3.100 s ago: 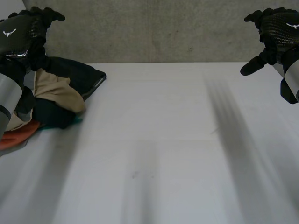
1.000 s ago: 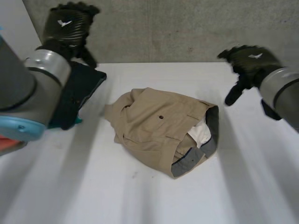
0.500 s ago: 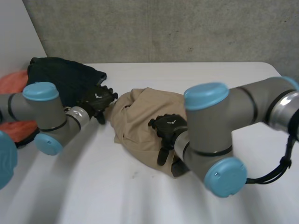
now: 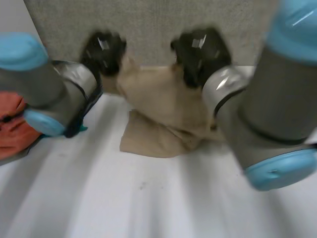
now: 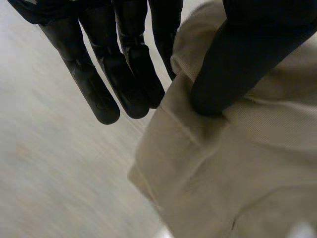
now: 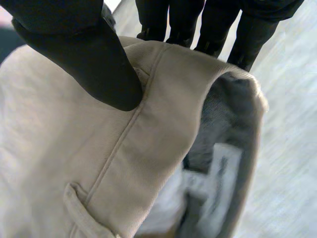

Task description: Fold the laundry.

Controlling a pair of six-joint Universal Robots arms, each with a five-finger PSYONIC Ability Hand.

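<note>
Tan trousers (image 4: pixel 163 109): hang raised over white table (image 4: pixel 148 198), lower folds resting on it. Pinched at one edge between left hand (image 4: pixel 103 49) thumb and fingers; clasped at grey-lined waistband by right hand (image 4: pixel 200 49). Orange cloth (image 4: pixel 12 124) beside left arm.

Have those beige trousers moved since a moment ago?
Yes. The left hand and right hand have raised the beige trousers toward the grey wall; their lower end trails on the white table.
</note>
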